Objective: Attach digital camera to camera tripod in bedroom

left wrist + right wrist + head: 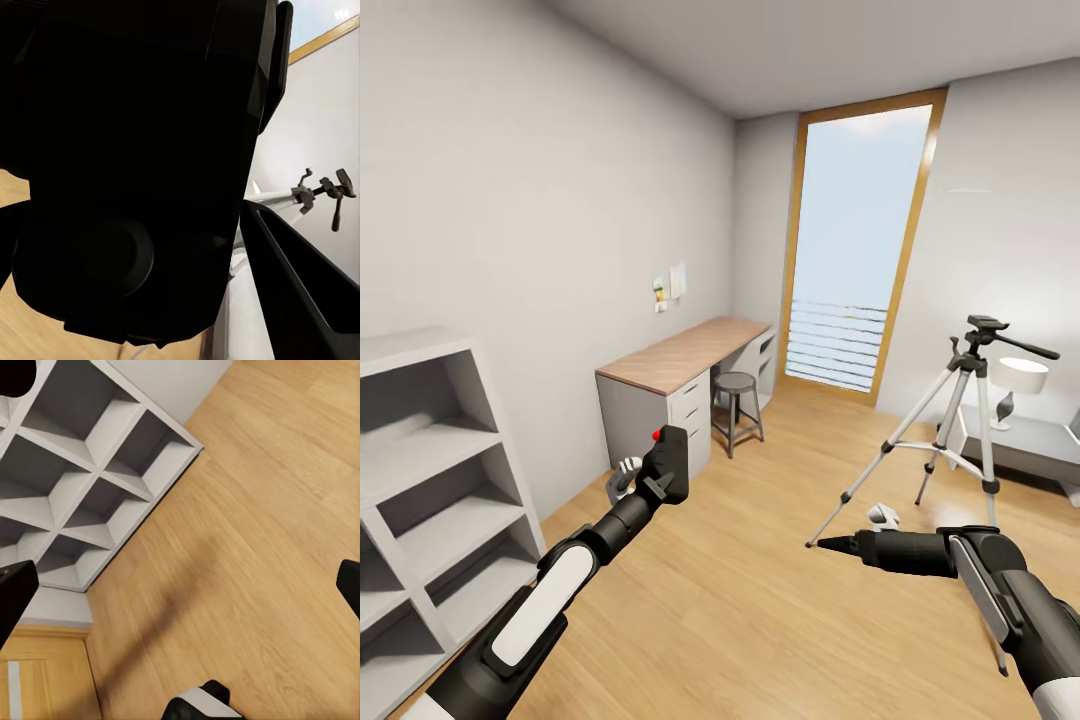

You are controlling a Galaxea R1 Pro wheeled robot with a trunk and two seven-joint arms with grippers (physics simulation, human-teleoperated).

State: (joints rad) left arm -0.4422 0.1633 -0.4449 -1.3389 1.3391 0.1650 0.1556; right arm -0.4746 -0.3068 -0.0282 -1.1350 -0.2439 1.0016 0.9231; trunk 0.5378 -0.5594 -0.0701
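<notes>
A bedroom with pale grey walls and a wood plank floor (760,600) is seen from the robot's head. At the left of the view, the left arm is raised, and a small matte-black digital camera (668,462) with a round red button on top is gripped in the left gripper (650,475), held up over the floor in front of the desk. In the left wrist view the camera's dark body (142,165) takes up most of the picture, with a black finger (300,285) on each side of it. The camera tripod (960,420) is stood on the floor at the right of the room, well apart from the held camera, its three silver legs spread and its black head and long pan handle at the top (the head is also glimpsed sideways in the left wrist view (322,191)). The right gripper (840,545) is stretched forward low at the right, near a tripod foot; whether it is released or clenched cannot be told from the head view, though in the right wrist view two dark fingertips (15,600) are seen far apart at the picture's edges with only bare floor between them. A wood-topped desk (685,355) and a grey stool (737,405) are set along the left wall, a white shelf unit (430,480) is nearer, and a tall wood-framed window (855,250) is at the back.
</notes>
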